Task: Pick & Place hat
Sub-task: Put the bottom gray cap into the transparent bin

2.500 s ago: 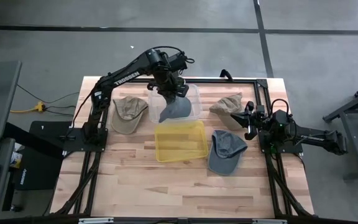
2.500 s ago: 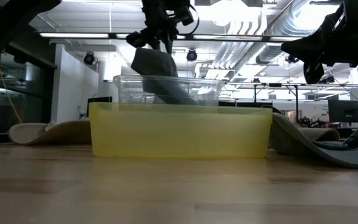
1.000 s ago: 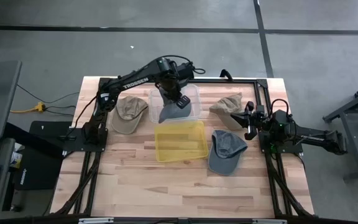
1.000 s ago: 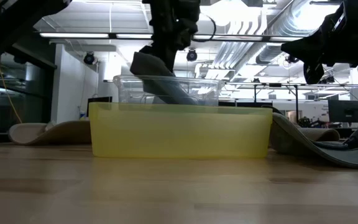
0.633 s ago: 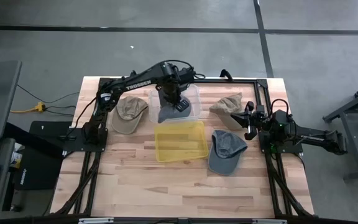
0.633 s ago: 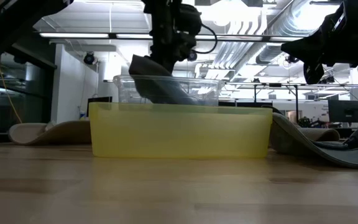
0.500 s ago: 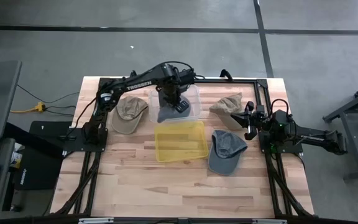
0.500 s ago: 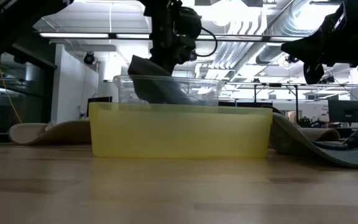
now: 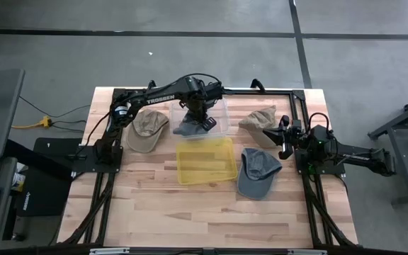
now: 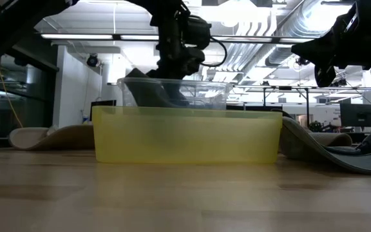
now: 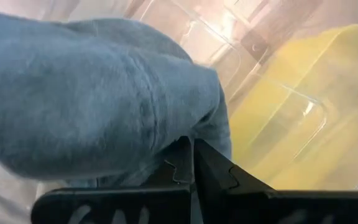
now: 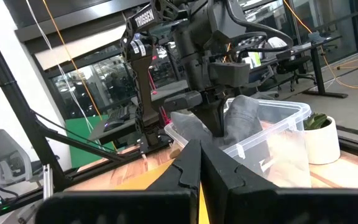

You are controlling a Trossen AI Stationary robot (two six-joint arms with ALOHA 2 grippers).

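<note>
Left gripper (image 9: 198,122) clamped on grey hat (image 9: 190,128), lowered inside clear bin (image 9: 222,106) near bench far edge; right gripper (image 9: 283,139) closed, empty, at right edge

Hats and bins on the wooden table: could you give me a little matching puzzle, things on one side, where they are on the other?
Things:
1. blue-grey cap held by the left gripper
2. khaki cap
3. yellow plastic bin
4. right gripper

Places:
A. middle of the table, holding nothing
B. inside the clear plastic bin
C. flat on the table, left of the clear bin
D. at the table's right edge, idle

Pairs: 1-B, 2-C, 3-A, 4-D
</note>
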